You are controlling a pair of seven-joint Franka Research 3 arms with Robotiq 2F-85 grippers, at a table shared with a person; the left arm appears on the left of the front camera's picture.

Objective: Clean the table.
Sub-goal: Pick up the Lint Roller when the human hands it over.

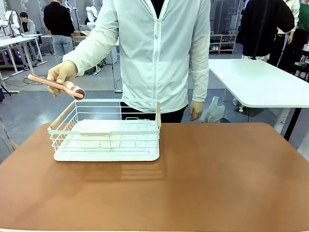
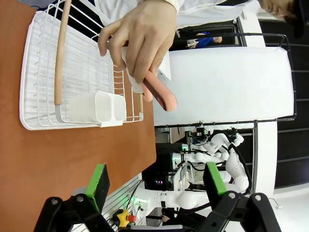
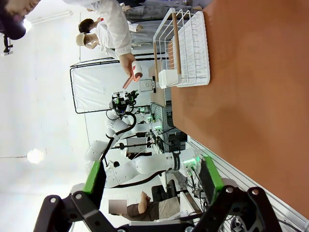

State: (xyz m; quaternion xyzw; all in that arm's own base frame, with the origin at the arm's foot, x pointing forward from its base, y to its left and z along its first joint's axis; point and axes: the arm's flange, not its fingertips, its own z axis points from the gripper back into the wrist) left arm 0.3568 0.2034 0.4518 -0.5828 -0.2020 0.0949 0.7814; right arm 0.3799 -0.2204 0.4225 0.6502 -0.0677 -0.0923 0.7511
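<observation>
**Both sets of fingers spread wide, person's hand over the basket**

Left fingers [image 2: 98,183] first: spread wide, green pads well apart, nothing between them, hanging off the edge of the reddish-brown worktop [image 2: 58,164], which fills the view toward 9 o'clock. Up at 12 o'clock a person's hand [image 2: 140,34] grips a pink-handled tool [image 2: 161,94] above the white wire basket [image 2: 87,58]. A white cutlery cup [image 2: 96,108] sits in the basket's near corner.

Over to the right fingers [image 3: 93,178]: wide as well, holding nothing. The worktop [image 3: 251,96] runs up the 3 o'clock side, with the basket [image 3: 190,48] at 1 o'clock.

From the front, the worktop [image 1: 193,179] spreads across the lower half. The basket [image 1: 104,130] rests on it toward 10 o'clock, wooden handles at each end. The hand [image 1: 62,73] holds the tool [image 1: 53,83] just above the basket's far left corner. The person stands at 12 o'clock, other hand [image 1: 195,110] hanging down. A white table [image 1: 260,82] stands at 2 o'clock.
</observation>
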